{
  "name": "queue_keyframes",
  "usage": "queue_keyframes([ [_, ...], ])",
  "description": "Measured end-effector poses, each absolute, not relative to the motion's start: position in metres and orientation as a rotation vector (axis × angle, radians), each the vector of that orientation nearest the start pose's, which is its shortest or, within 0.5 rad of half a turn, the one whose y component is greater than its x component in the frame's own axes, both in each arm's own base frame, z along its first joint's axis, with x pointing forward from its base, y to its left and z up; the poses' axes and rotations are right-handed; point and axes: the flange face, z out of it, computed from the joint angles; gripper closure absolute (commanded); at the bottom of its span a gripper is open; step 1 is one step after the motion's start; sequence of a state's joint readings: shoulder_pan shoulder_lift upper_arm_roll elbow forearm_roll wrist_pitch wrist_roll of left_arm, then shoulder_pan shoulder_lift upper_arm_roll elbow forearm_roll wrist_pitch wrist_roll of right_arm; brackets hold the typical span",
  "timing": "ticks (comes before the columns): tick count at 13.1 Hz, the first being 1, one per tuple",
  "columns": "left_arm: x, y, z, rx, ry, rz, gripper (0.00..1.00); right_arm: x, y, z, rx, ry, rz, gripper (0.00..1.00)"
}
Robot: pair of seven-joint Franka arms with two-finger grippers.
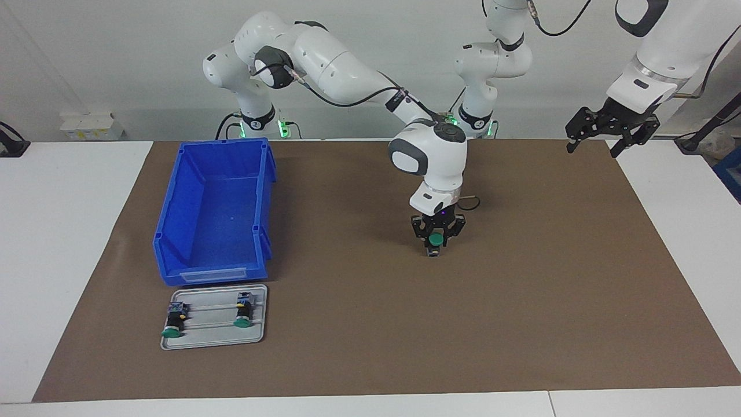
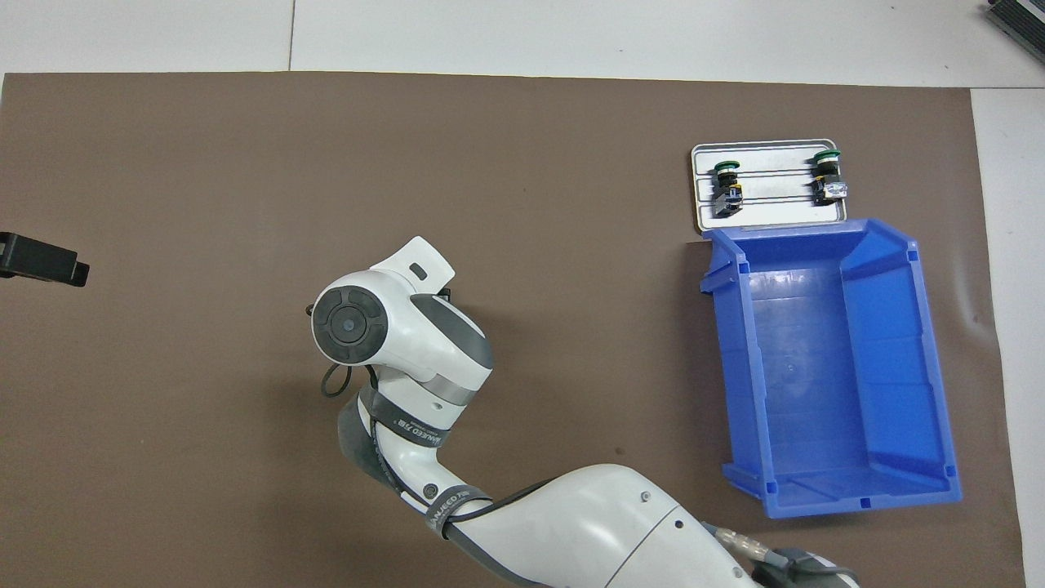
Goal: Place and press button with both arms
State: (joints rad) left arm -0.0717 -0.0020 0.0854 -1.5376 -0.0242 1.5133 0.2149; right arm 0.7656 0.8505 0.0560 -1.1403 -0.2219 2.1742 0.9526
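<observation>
While the right gripper (image 1: 435,242) stands at the middle of the brown mat (image 1: 521,289) in the facing view, it grasps the button (image 1: 435,240) between its fingers, green cap showing toward the camera and the grey-blue end at six o'clock, just at the mat. Its long axis looks roughly upright, though I cannot tell the exact tilt. To do this step well, I judge the button should be settled firmly before letting go. At two o'clock the left gripper (image 1: 611,127) waits in the air, fingers spread wide. At eight o'clock a tray (image 1: 255,339) carries two more buttons beside the blue bin (image 1: 173,231).

Seen from overhead, the right arm (image 2: 392,343) hides the button
</observation>
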Motion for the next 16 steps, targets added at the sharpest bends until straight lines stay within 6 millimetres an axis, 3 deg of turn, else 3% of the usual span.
queue_keyframes([
  [3,0.5483,0.0048,0.6362,-3.152,0.320,0.031,0.00,0.5491,0.5577,0.3101,-3.072,0.071,-0.360,0.64],
  [11,0.5483,0.0048,0.6362,-3.152,0.320,0.031,0.00,0.5493,0.5576,0.3105,-3.071,0.074,-0.359,0.97],
  [16,0.5483,0.0048,0.6362,-3.152,0.320,0.031,0.00,0.5518,0.5552,0.3109,-3.071,0.081,-0.359,1.00],
])
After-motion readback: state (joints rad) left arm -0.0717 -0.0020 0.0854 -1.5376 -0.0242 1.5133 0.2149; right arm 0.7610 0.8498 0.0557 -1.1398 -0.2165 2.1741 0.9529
